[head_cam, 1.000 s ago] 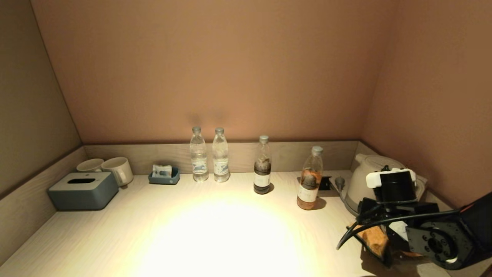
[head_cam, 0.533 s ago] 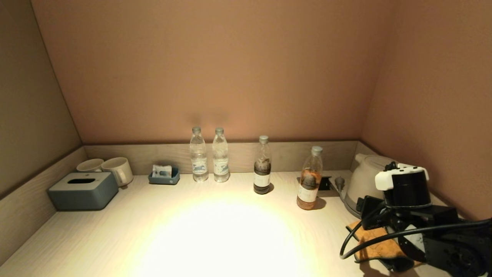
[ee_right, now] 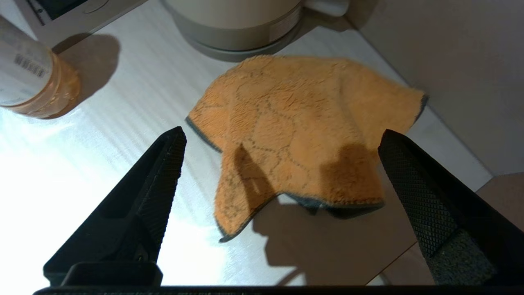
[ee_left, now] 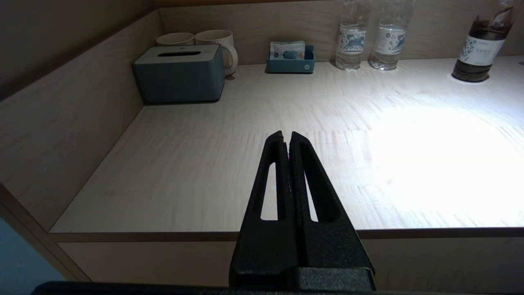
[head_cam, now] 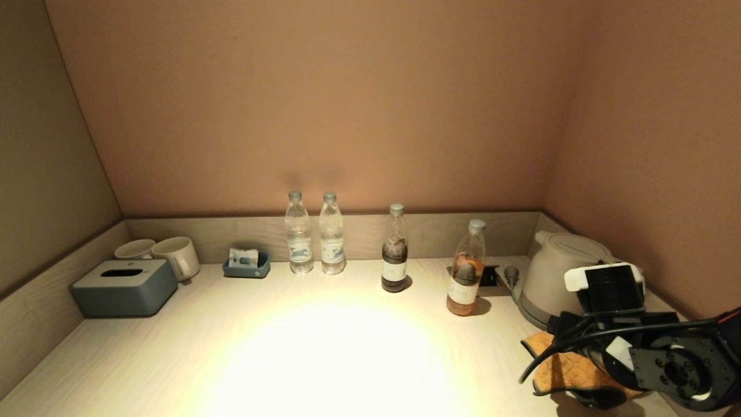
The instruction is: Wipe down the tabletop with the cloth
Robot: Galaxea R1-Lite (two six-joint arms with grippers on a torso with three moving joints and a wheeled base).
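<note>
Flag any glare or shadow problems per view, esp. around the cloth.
Head view: blown-out hotspot on the tabletop centre; cloth dim, partly behind the arm. Right wrist view: right gripper open, jaw shadows on the cloth, glare beside it. Left wrist view: left gripper shut, glare beyond it.

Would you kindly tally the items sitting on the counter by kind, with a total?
Bottles: 4
Mugs: 2
Tissue box: 1
Sachet tray: 1
Kettle: 1
Cloth: 1
Total: 10
</note>
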